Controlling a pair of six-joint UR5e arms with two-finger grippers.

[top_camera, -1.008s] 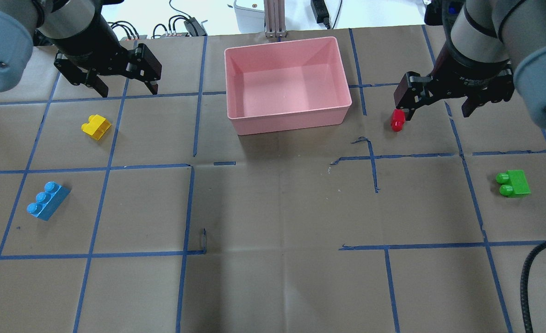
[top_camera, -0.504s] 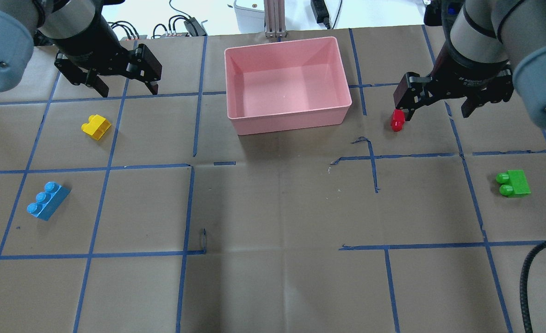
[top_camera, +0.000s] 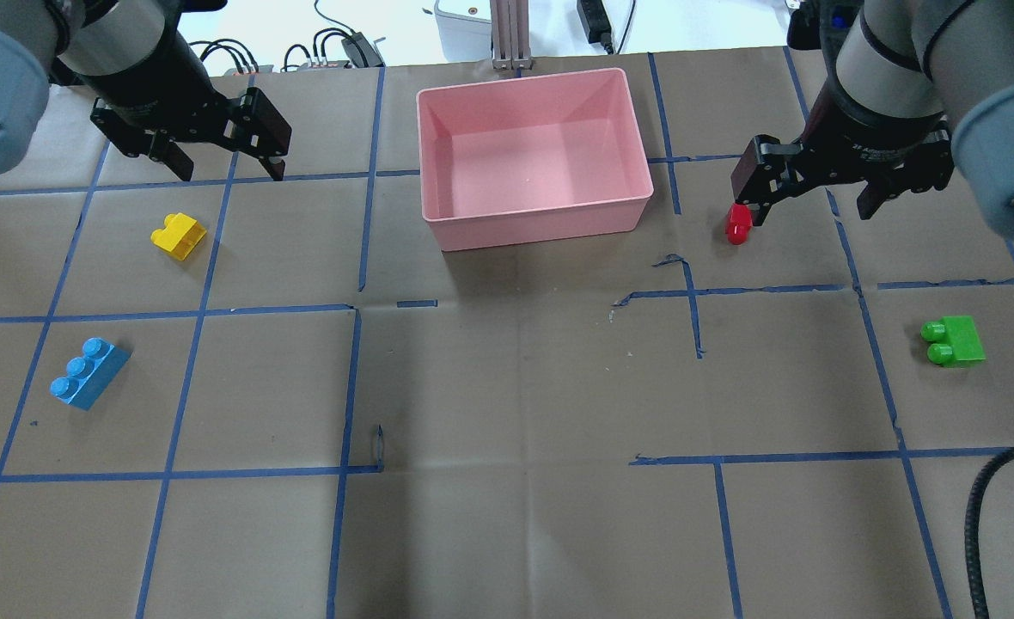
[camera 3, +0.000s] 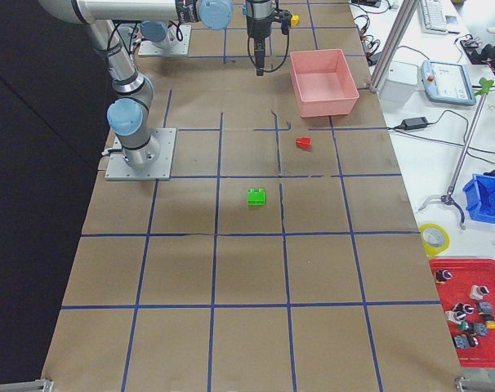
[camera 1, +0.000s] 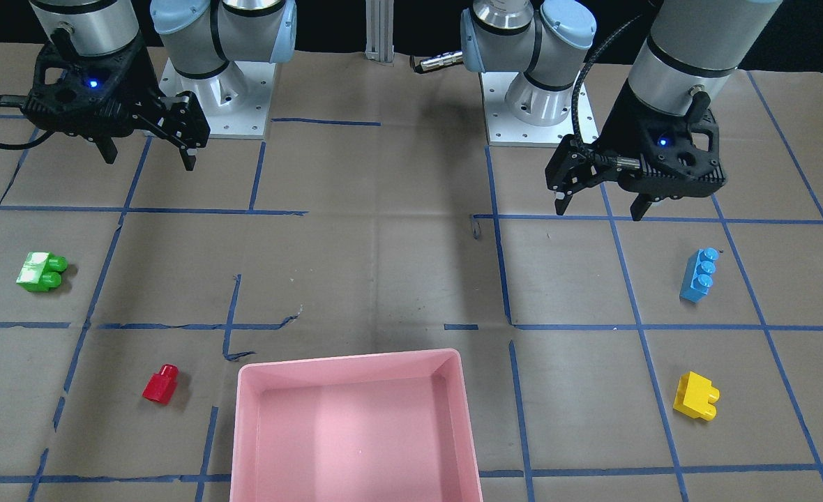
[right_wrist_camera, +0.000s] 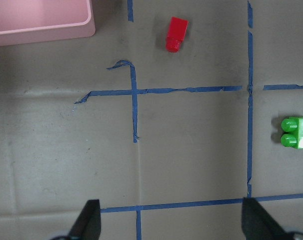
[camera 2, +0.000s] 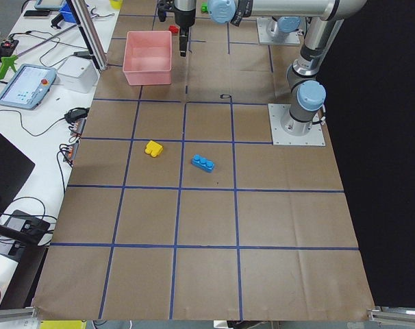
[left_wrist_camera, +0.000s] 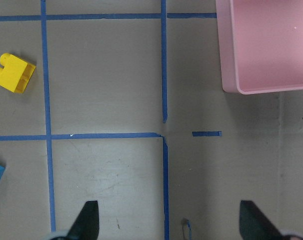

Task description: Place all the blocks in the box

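Brown paper covers the surface (top_camera: 507, 387), squared off with blue tape (top_camera: 215, 309). The side views add the room: a white bench (camera 2: 43, 116) along the far edge with a tablet (camera 2: 26, 86), a red parts tray (camera 3: 484, 286) further along, and blackness behind the robot.

Both hands hang above the paper, fingers spread wide and gripping nothing. The pink box (top_camera: 533, 219) sits between them, and all four blocks lie outside it.

By the left hand (top_camera: 229, 170), the yellow block (top_camera: 179, 235) lies ahead and outward, with the blue block (top_camera: 88, 373) further out. By the right hand (top_camera: 809, 211), the green block (top_camera: 954, 340) lies outward.

Overhead, that hand's inner finger (top_camera: 748, 185) seems to overlap the red block (top_camera: 738, 223). The front-facing and wrist views show the two apart, with the block flat on the paper.
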